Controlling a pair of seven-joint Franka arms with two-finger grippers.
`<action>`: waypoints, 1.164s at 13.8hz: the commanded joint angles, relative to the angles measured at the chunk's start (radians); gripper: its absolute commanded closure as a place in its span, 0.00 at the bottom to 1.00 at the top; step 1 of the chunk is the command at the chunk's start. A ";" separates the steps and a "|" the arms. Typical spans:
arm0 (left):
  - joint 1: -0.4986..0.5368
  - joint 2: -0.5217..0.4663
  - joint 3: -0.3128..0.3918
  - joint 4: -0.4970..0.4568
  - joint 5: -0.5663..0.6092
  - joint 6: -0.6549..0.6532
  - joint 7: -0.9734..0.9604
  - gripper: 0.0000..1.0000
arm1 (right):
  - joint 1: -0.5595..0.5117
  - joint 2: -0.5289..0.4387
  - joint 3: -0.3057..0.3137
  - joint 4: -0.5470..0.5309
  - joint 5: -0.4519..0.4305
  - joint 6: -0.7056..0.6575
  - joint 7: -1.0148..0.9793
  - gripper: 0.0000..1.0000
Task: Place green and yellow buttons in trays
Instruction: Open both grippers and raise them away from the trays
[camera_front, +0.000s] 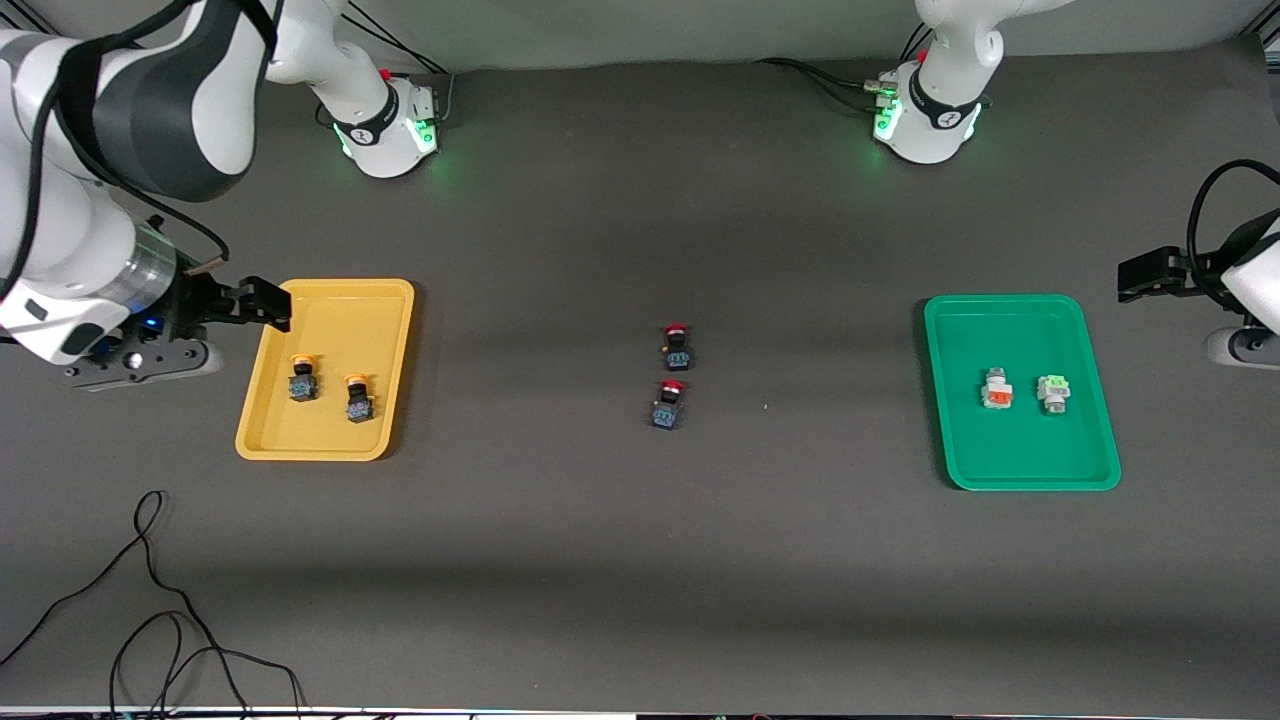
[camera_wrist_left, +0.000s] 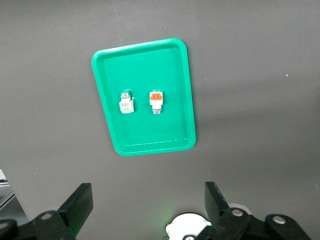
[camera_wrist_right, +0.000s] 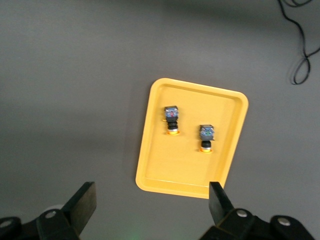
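The yellow tray (camera_front: 330, 320) lies toward the right arm's end and holds two black-bodied buttons with yellow-orange caps (camera_front: 303, 378) (camera_front: 358, 397). They also show in the right wrist view (camera_wrist_right: 171, 119) (camera_wrist_right: 206, 137), in the tray (camera_wrist_right: 185, 165). The green tray (camera_front: 1020, 330) lies toward the left arm's end and holds an orange-faced whitish button (camera_front: 996, 389) and a light-green one (camera_front: 1053, 391). In the left wrist view these are the orange one (camera_wrist_left: 156, 100) and the green one (camera_wrist_left: 127, 102), in the tray (camera_wrist_left: 150, 70). My right gripper (camera_front: 265, 303) (camera_wrist_right: 151, 195) hangs open and empty over the yellow tray's edge. My left gripper (camera_front: 1140, 275) (camera_wrist_left: 147, 192) hangs open and empty over the table beside the green tray.
Two black-bodied buttons with red caps (camera_front: 678, 348) (camera_front: 669, 404) stand mid-table between the trays. A loose black cable (camera_front: 150, 600) lies near the front edge at the right arm's end. The arm bases (camera_front: 390, 125) (camera_front: 925, 115) stand along the back.
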 joint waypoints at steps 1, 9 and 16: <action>-0.028 0.005 -0.001 0.024 -0.005 -0.041 -0.024 0.00 | -0.124 -0.158 0.134 0.034 -0.090 -0.015 0.032 0.00; -0.235 -0.182 0.201 -0.233 -0.031 0.108 -0.020 0.00 | -0.575 -0.399 0.689 0.034 -0.320 0.020 0.143 0.00; -0.233 -0.305 0.232 -0.453 -0.111 0.327 -0.047 0.00 | -1.190 -0.491 1.349 -0.023 -0.440 0.042 0.167 0.00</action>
